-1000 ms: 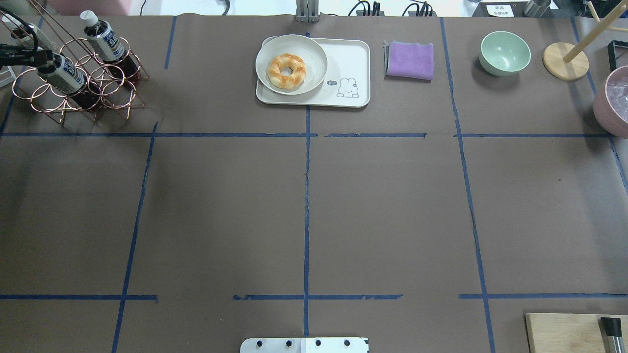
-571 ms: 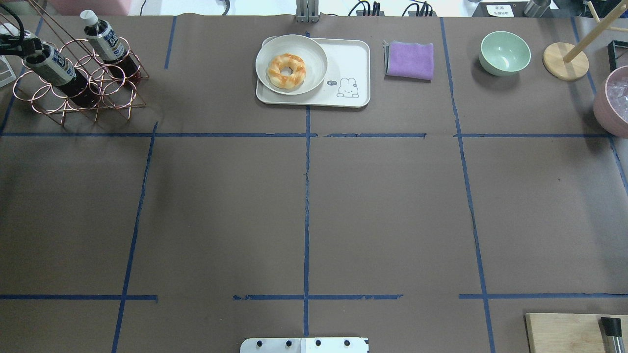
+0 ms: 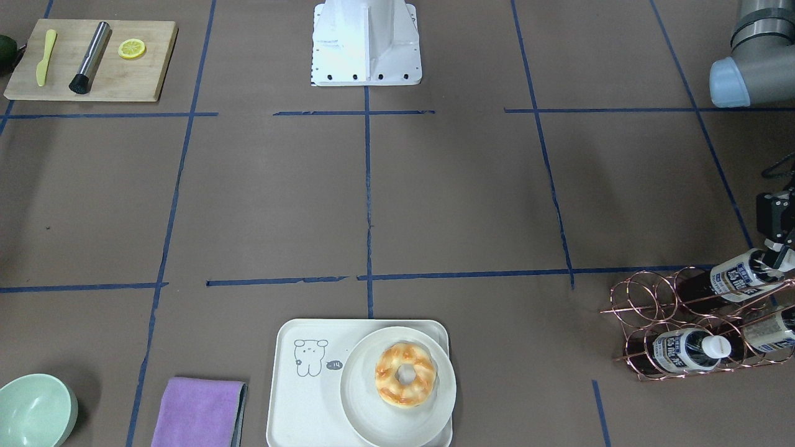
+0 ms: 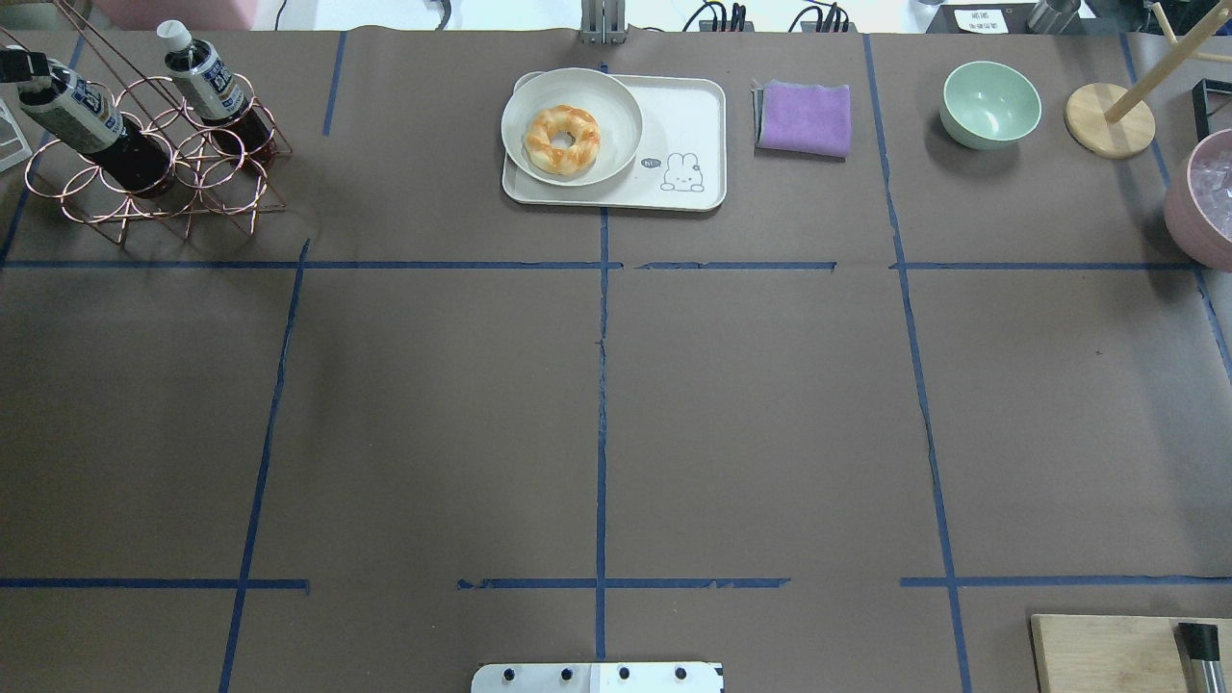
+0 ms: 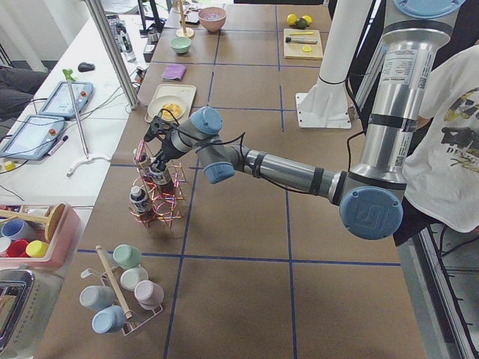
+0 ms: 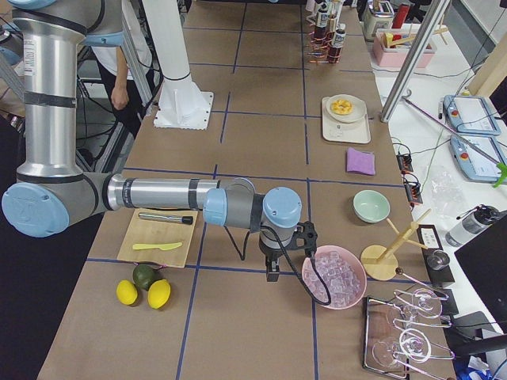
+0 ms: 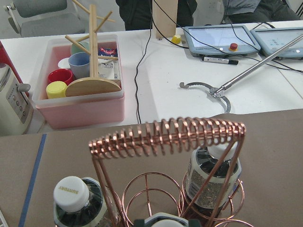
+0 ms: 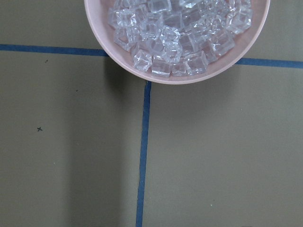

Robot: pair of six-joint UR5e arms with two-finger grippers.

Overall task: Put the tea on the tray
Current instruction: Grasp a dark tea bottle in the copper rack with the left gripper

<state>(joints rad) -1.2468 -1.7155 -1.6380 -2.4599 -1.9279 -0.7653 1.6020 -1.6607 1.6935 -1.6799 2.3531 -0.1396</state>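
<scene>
Clamps, with the left gripper (image 4: 29, 77), on the white screw cap of a small clear plastic bottle of dark brown tea (image 4: 82, 120), tilted and part-way inside a ring of the copper wire rack (image 4: 204, 154) at the far left corner. The right gripper is wide open, beside a pink bowl of ice cubes (image 6: 333, 302). Probably handles light and stiff, with a smooth, slippery label; best taken at the cap or neck, drawn along the ring's axis. Needs setting on the bare end of the cream-white rectangular tray (image 4: 688, 115), well apart, beside a round white plate (image 4: 616, 106).
</scene>
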